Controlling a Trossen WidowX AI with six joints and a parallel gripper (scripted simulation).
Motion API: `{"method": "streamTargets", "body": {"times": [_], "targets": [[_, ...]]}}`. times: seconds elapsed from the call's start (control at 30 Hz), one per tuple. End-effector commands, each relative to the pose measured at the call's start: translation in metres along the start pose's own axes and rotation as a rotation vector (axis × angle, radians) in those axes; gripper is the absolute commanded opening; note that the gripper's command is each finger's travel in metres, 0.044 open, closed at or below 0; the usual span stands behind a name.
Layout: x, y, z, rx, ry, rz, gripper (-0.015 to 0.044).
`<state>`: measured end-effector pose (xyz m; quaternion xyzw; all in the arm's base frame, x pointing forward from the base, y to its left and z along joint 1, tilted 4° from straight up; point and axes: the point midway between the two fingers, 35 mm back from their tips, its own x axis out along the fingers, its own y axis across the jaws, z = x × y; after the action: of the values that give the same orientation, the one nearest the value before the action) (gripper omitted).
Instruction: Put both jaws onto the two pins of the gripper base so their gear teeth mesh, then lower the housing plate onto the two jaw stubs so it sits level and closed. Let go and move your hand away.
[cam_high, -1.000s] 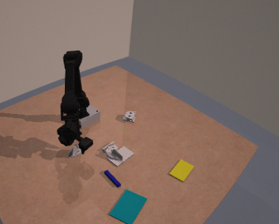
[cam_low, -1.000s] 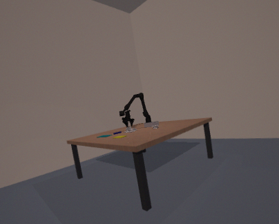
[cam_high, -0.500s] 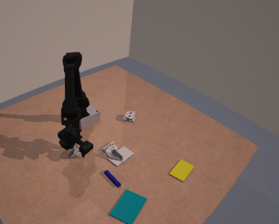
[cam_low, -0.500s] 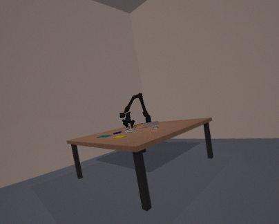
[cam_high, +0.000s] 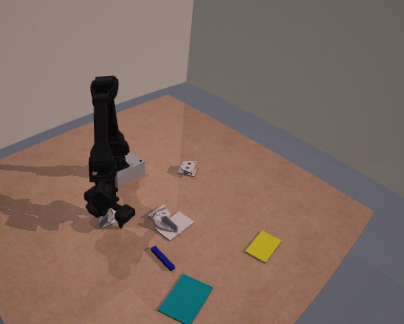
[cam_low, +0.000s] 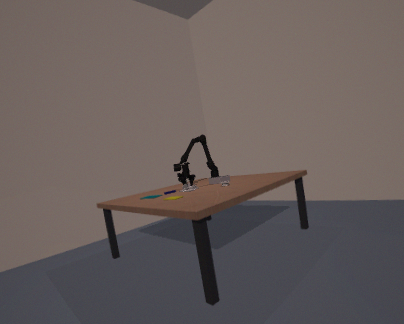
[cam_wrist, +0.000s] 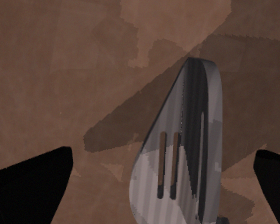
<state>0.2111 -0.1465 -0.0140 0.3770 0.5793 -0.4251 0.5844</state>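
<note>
A loose pale grey jaw (cam_high: 106, 220) (cam_wrist: 149, 187) lies on the table below my gripper (cam_high: 112, 221) (cam_low: 187, 185) (cam_wrist: 165, 158). The gripper is open, with one finger on each side of the jaw, and holds nothing. The jaw's toothed end is largely out of the wrist view. The white gripper base (cam_high: 184, 223) lies to the right in the top view, with another grey jaw (cam_high: 169, 223) over it; whether that jaw sits on a pin is too small to tell. A small white plate with dark holes (cam_high: 188, 165), seemingly the housing plate, is farther back.
A white box (cam_high: 131, 171) (cam_low: 219, 180) stands behind, near the arm's base. A blue bar (cam_high: 163, 258) (cam_low: 170, 192), a teal sheet (cam_high: 186, 299) (cam_low: 151, 197) and a yellow sheet (cam_high: 263, 246) (cam_low: 173, 198) lie on the table (cam_high: 300, 200) (cam_low: 250, 192).
</note>
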Motion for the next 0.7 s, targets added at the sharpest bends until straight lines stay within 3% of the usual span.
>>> {"method": "streamTargets", "body": {"times": [0.0,0.43,0.67], "targets": [[0.0005,-0.0008,0.0004,-0.006,-0.003,-0.004,0.0440],[0.0010,-0.0008,0.0004,-0.006,-0.003,-0.004,0.0440],[0.0005,0.0000,0.0000,0.000,0.000,0.000,0.0256]]}}
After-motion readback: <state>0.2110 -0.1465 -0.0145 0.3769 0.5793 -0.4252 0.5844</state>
